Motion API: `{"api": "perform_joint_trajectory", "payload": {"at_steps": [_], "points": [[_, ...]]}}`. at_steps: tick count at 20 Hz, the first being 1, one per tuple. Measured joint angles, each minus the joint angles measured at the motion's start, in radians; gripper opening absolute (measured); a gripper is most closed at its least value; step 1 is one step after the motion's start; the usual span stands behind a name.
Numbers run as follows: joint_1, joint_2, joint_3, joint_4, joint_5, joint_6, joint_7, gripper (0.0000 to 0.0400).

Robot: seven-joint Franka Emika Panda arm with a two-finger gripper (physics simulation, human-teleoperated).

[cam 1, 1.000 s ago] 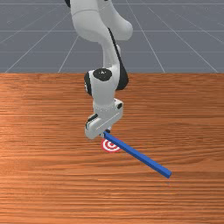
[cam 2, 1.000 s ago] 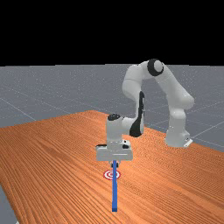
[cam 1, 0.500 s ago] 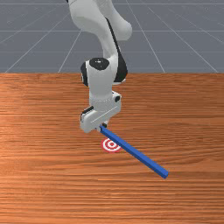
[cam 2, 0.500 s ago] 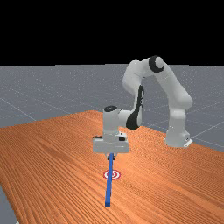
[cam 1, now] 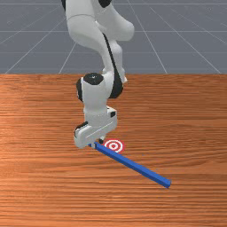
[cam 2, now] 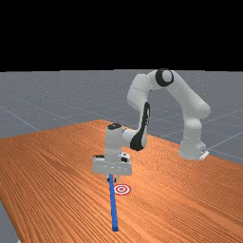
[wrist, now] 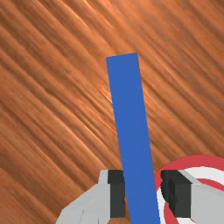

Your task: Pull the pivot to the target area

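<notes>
Nearest the front view's camera is one end of our blue bar; from there the bar slants back toward the front view's left, up to our hand. Next comes the red-and-white ringed target, with the bar running across its rim and the ringed centre left uncovered. In the far view, too, the bar passes by the target's left side.

Our hand is just beside the target, pointing down over the bar's back end. In the wrist view, its fingers stand parted a little wider than the bar, which passes between them: one is right against its side or nearly so, while a thin gap shows at the other, so we have no grip on it.

Around all this spreads the orange-brown wooden counter. Farther back rises our white and grey arm, and behind it lies the grey floor.
</notes>
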Motion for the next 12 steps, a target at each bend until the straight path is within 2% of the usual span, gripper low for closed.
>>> {"api": "perform_joint_trajectory", "payload": {"at_steps": [2, 4, 5, 6, 7, 8, 9, 10, 12], "points": [[-0.016, -0.028, 0.019, -0.01, 0.018, -0.017, 0.0, 0.0048], [-0.008, -0.034, 0.017, -0.011, 0.016, -0.015, 0.0, 0.0018], [0.017, -0.047, -0.01, -0.021, -0.012, 0.001, 0.011, 0.0011], [0.015, -0.044, -0.003, -0.014, -0.007, -0.017, 0.0, 0.0007], [0.017, -0.038, 0.003, 0.005, 0.011, -0.067, 0.0, 0.0161], [0.014, -0.042, 0.004, -0.002, 0.013, -0.07, 0.0, 0.0255], [0.013, -0.044, 0.007, -0.001, 0.018, -0.087, 0.0, 0.0312], [0.011, -0.049, 0.007, -0.012, 0.017, -0.081, 0.0, 0.0347], [0.01, -0.044, -0.003, -0.031, -0.017, -0.011, 0.0, 0.038]]}}
